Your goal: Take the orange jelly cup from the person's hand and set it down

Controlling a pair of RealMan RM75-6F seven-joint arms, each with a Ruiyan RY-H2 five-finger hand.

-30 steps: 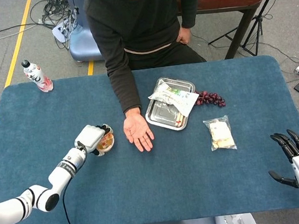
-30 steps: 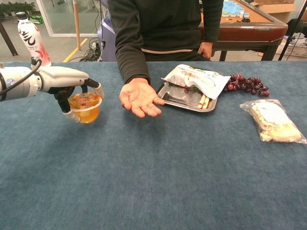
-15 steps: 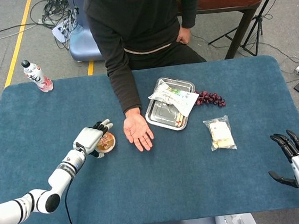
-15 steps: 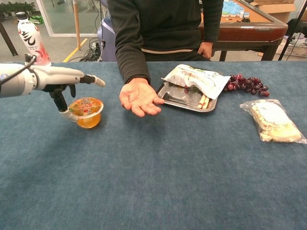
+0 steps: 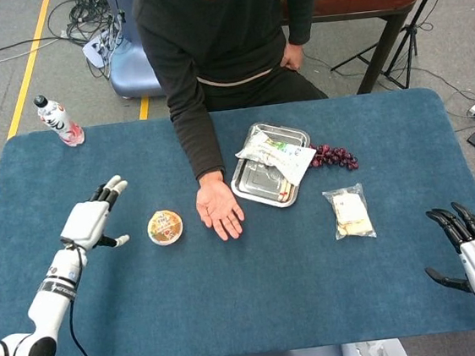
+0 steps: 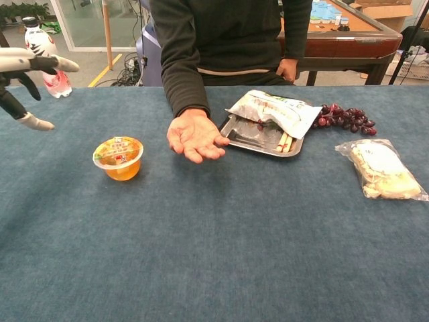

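Note:
The orange jelly cup [image 5: 165,227] [image 6: 118,158] stands upright on the blue table, just left of the person's empty, palm-up hand [image 5: 220,210] [image 6: 195,137]. My left hand [image 5: 90,223] [image 6: 27,79] hovers well to the left of the cup, fingers spread, holding nothing. My right hand [image 5: 473,248] hovers over the table's right front corner, fingers apart and empty; the chest view does not show it.
A metal tray [image 5: 254,188] [image 6: 241,137] with a snack bag [image 5: 275,154] lies right of the person's hand. Purple grapes [image 5: 335,157] and a bagged sandwich [image 5: 349,212] sit further right. A bottle [image 5: 59,122] stands at the far left.
My left hand lowered the jelly cup onto the table, let go of it and pulled back to the left. The person's hand and my right hand stayed put.

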